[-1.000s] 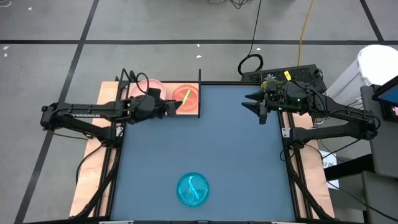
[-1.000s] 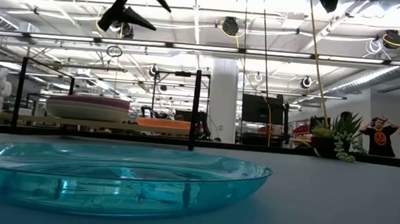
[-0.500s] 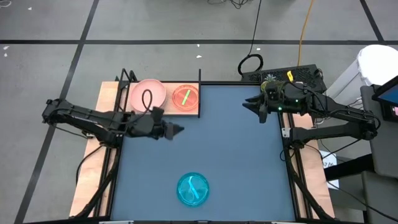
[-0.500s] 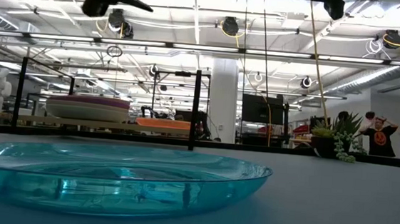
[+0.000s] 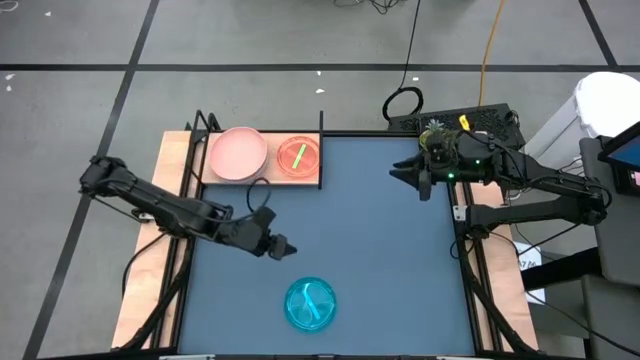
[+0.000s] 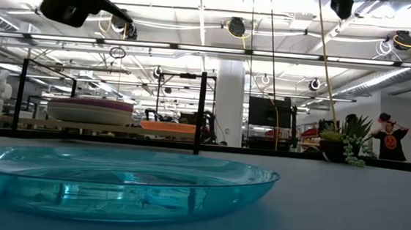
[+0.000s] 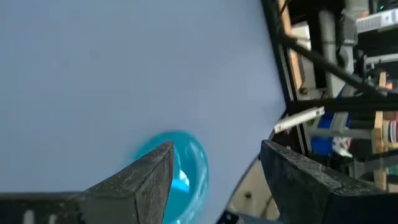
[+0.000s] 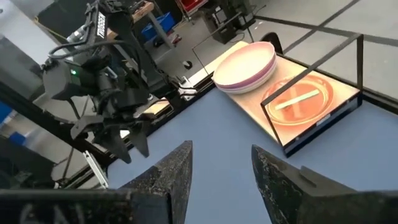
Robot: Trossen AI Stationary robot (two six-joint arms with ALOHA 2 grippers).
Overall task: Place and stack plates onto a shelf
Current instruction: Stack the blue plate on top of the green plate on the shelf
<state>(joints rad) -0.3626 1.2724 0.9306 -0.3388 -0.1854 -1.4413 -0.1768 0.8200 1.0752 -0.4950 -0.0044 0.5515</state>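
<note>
A teal small plate (image 5: 311,304) rests flat on the dark blue tabletop near the near edge; it fills the low view (image 6: 112,181) and shows in the left wrist view (image 7: 180,168). The wooden shelf (image 5: 312,180) at the far left corner carries a stack of large plates topped by salmon pink (image 5: 238,153) (image 8: 244,65), and beside it a small orange plate with a green stripe (image 5: 298,157) (image 8: 301,96). My left gripper (image 5: 283,248) (image 7: 217,148) hovers open above the table, just far-left of the teal plate. My right gripper (image 5: 397,172) (image 8: 222,149) waits open at the far right.
Thin black uprights (image 5: 322,122) stand at the shelf's ends. A potted plant (image 5: 435,130) and cables sit beyond the far right corner. Bare blue tabletop (image 5: 380,250) lies between both arms. A person (image 6: 389,138) stands far off in the room.
My left gripper has drawn back from the orange plate on the shelf and swung toward the table's near edge, ending close to the teal plate. The plates on the shelf and the teal plate have stayed put.
</note>
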